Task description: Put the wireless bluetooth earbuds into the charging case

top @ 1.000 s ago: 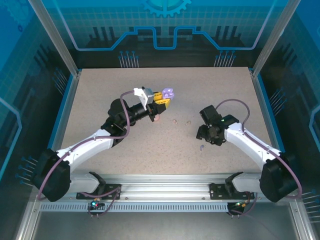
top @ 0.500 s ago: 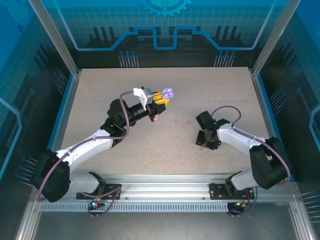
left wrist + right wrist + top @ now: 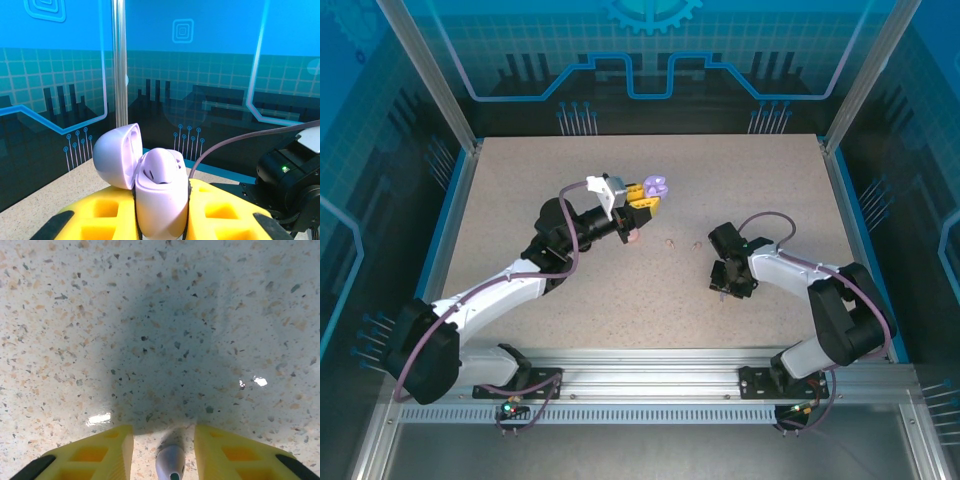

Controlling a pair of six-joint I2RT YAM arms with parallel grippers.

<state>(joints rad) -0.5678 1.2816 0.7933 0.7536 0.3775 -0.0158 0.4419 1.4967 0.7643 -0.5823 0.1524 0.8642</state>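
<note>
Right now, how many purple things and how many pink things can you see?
Lilac: 3 (the open charging case held in the left gripper, one earbud seated in the case, and one earbud inside the open right gripper)
Pale pink: 3 (two tiny earbuds on the table, and one small blob by the left gripper, too small to name)
Total: 6

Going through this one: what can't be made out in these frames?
- Right wrist: the lilac earbud between the fingers of the right gripper is cut off by the bottom edge; whether they touch it is unclear.
- Top external: the right arm hides that earbud; two pale earbuds are too small for detail.
- Left wrist: the lilac case has its sockets hidden by its rim.
</note>
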